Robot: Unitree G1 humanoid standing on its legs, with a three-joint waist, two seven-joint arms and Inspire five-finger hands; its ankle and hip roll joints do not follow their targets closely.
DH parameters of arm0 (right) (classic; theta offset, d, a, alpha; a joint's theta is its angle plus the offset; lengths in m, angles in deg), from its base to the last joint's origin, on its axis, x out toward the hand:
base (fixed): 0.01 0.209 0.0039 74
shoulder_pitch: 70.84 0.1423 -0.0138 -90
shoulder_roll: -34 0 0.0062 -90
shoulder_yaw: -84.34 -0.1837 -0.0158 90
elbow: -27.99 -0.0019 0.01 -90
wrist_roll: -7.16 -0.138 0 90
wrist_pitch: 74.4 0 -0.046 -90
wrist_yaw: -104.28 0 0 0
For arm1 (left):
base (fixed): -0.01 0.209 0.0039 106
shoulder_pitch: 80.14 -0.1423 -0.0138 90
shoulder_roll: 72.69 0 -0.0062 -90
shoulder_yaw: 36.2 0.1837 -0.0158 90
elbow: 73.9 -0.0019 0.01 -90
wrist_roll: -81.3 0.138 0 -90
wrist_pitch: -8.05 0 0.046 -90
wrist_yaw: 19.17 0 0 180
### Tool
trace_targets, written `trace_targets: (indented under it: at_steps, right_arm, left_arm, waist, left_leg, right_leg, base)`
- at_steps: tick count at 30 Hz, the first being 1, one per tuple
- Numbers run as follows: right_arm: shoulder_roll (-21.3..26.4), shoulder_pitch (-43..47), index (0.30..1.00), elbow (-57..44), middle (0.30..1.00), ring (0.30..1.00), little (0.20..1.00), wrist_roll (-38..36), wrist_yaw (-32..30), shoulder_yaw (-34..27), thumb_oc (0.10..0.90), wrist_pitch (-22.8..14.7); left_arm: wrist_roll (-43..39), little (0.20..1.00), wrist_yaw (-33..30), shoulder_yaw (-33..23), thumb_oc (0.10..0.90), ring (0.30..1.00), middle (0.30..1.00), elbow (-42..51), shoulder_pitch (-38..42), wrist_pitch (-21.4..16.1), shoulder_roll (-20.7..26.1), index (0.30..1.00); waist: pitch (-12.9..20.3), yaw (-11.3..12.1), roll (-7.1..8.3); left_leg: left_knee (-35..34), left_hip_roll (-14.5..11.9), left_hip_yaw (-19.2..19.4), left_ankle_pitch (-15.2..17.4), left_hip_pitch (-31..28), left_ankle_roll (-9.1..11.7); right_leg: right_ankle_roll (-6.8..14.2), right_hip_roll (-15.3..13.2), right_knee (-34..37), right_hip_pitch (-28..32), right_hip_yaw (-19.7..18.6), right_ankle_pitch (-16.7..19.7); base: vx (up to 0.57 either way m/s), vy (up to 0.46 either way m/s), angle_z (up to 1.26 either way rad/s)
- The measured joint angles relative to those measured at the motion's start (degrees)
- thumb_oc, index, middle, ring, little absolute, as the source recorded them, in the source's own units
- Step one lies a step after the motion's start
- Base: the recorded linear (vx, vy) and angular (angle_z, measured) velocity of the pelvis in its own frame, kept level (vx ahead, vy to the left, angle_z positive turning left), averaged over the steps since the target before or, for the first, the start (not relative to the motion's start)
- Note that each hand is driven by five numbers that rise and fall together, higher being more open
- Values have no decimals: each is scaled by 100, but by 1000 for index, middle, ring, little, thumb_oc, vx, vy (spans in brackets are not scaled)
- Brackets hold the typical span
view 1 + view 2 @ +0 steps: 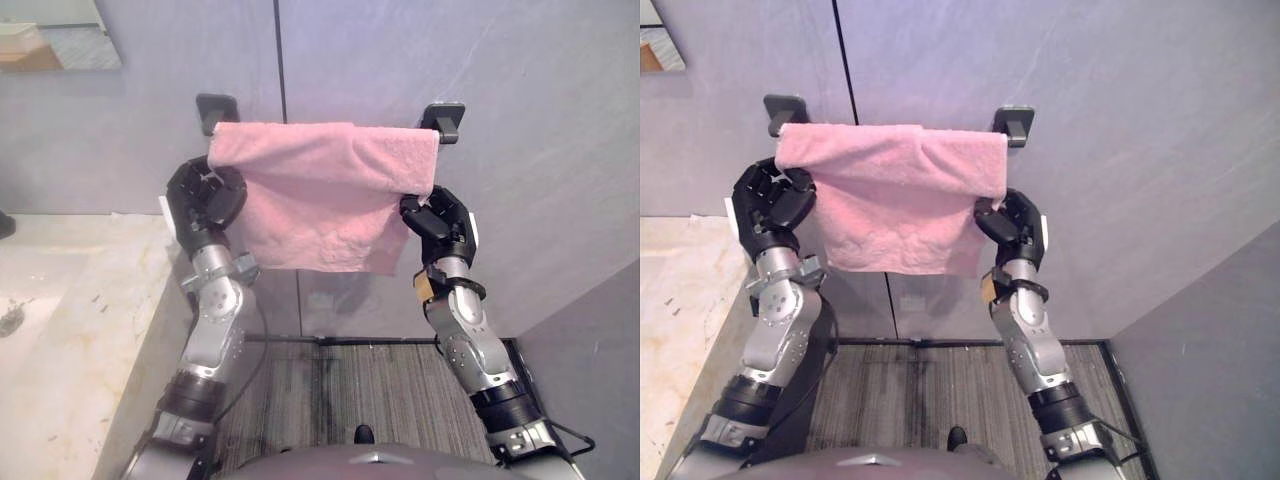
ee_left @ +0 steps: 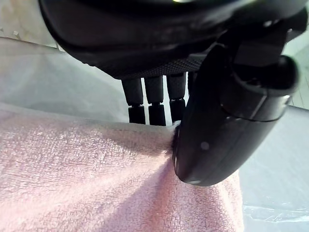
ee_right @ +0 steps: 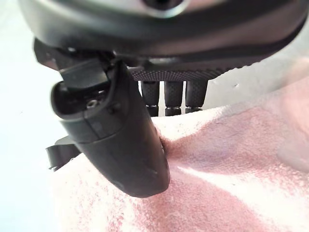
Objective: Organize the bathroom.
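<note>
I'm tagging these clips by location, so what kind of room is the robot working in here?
Most likely a bathroom. A pink towel hangs over a wall-mounted towel bar, a pale stone-look counter runs along the robot's left, and a mirror's corner shows on the grey panelled wall above it.

Stuff you can't really see here

The pink terry towel [image 1: 325,195] covers the rail between its black wall brackets [image 1: 443,121], and swallows both hands' fingertips [image 2: 155,115].

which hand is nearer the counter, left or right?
Left. The left hand pinches the pink towel at its edge, just above the counter; the right hand grips the towel's far edge.
</note>
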State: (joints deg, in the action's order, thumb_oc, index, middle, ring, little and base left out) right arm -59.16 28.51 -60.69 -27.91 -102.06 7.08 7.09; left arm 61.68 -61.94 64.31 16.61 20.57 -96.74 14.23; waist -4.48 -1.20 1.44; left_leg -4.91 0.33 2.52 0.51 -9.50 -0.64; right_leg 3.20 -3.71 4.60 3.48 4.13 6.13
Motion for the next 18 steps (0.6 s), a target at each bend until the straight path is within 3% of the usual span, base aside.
trace_targets:
  at_steps: [11, 13, 14, 15, 16, 18]
  right_arm:
    - [-197, 28, 300, 145, 300, 300, 300, -619, -300, 228, 400, -204]
    - [-197, 28, 300, 169, 300, 300, 300, -618, -321, 237, 400, -214]
    - [-197, 29, 300, 177, 300, 300, 300, -614, -332, 243, 400, -221]
    - [-197, 29, 796, 181, 796, 796, 796, -600, -341, 244, 731, -222]
    - [-197, 30, 900, 195, 900, 900, 900, -585, -351, 245, 800, -222]
    - [-197, 37, 900, 261, 900, 900, 900, -578, -365, 247, 800, -219]
  left_arm:
    - [-13, 300, -200, 144, 400, 300, 300, -176, 12, -8, -3, 300]
    - [-26, 394, -217, 164, 463, 394, 394, -225, 19, -11, -3, 394]
    - [-30, 568, -228, 167, 579, 568, 568, -230, 12, -10, -7, 568]
    - [-36, 900, -239, 173, 800, 900, 900, -232, -4, -6, -8, 900]
    - [-60, 900, -248, 183, 800, 900, 900, -249, -32, 7, -11, 900]
    - [-121, 900, -257, 181, 800, 900, 900, -342, -146, 60, -32, 900]
  waist:
    - [171, -25, -1]
    - [194, -28, -9]
    - [206, -28, -22]
    - [214, -27, -36]
    - [225, -22, -48]
    - [253, -3, -60]
  left_leg:
    - [1, 6, -2, 3, -4, -5]
    - [1, 5, -3, 3, -7, -5]
    - [1, 5, -3, 3, -6, -5]
    - [1, 5, -5, 3, -5, -5]
    - [1, 6, -7, 3, -4, -5]
    - [1, 5, -8, 3, -4, -5]
  right_leg:
    - [-1, -8, 0, 6, 4, -1]
    - [-1, -7, 1, 8, 4, -2]
    - [-1, -7, 1, 8, 5, -2]
    - [-1, -7, 1, 7, 6, -2]
    - [-1, -7, 1, 7, 8, -2]
    - [-1, -7, 1, 7, 9, -2]
  base:
    - [0, 0, 0]
    - [0, 0, 0]
    - [0, 0, 0]
    - [-32, -21, 1]
    - [0, 0, 0]
    - [0, 0, 0]
